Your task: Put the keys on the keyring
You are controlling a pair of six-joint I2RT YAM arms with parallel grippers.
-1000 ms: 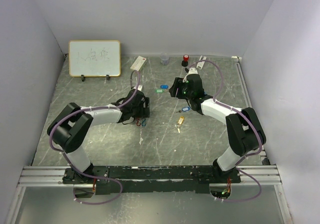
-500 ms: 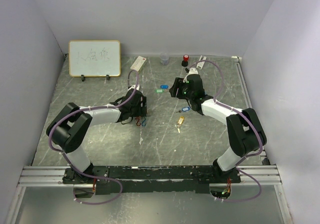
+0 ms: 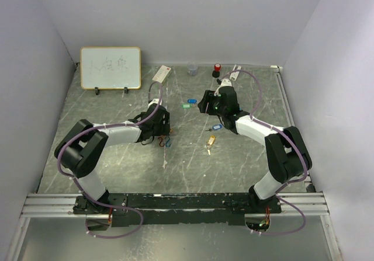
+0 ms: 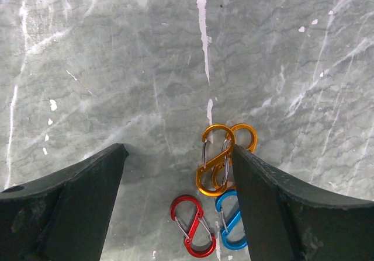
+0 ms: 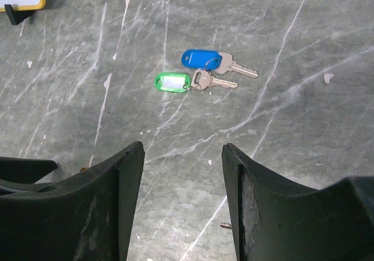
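Two keys lie side by side on the table, one with a blue tag (image 5: pixel 201 58) and one with a green tag (image 5: pixel 172 82). My right gripper (image 5: pixel 182 147) hovers just short of them, open with nothing between its fingers. From above, the pair (image 3: pixel 189 103) sits left of the right gripper (image 3: pixel 203 105). A yellow-tagged key (image 3: pixel 210 139) and another blue-tagged key (image 3: pixel 217 126) lie nearer the middle. My left gripper (image 4: pixel 178 150) stands open over orange (image 4: pixel 215 159), red (image 4: pixel 193 226) and blue (image 4: pixel 231 220) carabiner clips. No keyring other than these clips is in view.
A whiteboard (image 3: pixel 111 68) stands at the back left. A white card (image 3: pixel 161 72), a grey cup (image 3: pixel 192 69), a red-capped item (image 3: pixel 217 68) and a white object (image 3: pixel 235 71) line the back edge. Walls close in the table on three sides.
The left wrist has crept slightly toward the far left, still above the clips. The right arm has not moved.
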